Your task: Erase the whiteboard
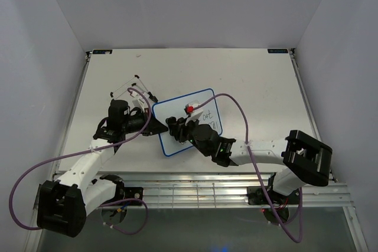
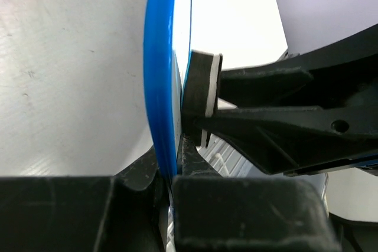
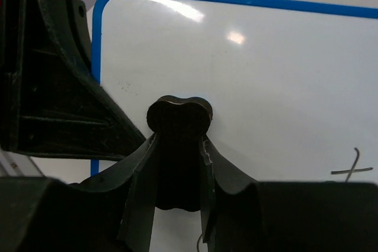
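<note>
white walls close in a pale worktop [image 1: 248,81], and the whiteboard [image 1: 177,110] sits near its middle, turned at a slant, with its blue rim [image 2: 160,87] seen edge-on in the left wrist view. the left arm [image 1: 88,166] reaches in from the near left, and the left jaws are clamped on the board's left edge, the rim passing down between them. i cannot tell whether the board lies flat or is tipped up off the worktop. the right arm [image 1: 266,153] comes in from the near right, and the right jaws are clamped on a small dark eraser [image 3: 179,116], which is pressed against the white face near the board's left side, just beside the left jaws. that part of the face [image 3: 236,75] is clean. black scribbles [image 1: 208,118] mark the right part of the board. a thin wire stand [image 1: 133,90] lies on the worktop just beyond the board's far left corner.
</note>
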Motion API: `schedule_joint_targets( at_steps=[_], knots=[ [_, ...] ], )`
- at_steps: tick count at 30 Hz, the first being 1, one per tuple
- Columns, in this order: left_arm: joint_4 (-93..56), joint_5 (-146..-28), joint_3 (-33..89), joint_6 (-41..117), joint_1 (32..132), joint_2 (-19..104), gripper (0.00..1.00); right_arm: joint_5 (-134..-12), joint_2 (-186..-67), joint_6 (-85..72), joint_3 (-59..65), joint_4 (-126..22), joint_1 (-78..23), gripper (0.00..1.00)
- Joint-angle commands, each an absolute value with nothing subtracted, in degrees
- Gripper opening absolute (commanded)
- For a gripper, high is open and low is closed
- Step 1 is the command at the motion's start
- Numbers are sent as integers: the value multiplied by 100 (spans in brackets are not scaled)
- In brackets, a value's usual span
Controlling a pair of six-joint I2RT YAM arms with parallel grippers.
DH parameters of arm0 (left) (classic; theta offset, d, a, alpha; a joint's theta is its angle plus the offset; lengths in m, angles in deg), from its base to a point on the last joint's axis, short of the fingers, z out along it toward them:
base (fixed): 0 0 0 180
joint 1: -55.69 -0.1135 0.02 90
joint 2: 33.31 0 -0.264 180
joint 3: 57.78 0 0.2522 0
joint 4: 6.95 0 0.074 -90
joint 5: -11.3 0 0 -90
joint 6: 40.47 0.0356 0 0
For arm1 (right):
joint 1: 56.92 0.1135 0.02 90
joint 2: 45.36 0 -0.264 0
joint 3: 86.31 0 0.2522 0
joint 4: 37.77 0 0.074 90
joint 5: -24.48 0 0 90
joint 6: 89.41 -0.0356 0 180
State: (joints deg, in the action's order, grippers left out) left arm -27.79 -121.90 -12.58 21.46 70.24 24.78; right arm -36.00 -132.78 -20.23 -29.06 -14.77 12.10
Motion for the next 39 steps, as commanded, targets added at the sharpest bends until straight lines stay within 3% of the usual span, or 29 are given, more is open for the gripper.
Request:
schedule_joint_targets(
  at_steps=[1, 9, 21, 39],
  knots=[
    [-2599, -12809, -1185, 2369, 7336, 2312, 0, -4865, -13492, -2779, -3440, -1725, 1822, 8],
    [-2616, -12642, -1211, 2325, 7327, 2171, 0, -3776, -13580, -3315, -3756, -1812, 2289, 8],
    [-2696, -12572, -1185, 2404, 7327, 2084, 0, -2755, -13589, -4582, -4108, -3702, 2377, 8],
    [-2634, -13029, -1176, 2475, 7336, 2312, 0, -3256, -13115, -3757, -4811, -3201, 5, 8]
  ],
)
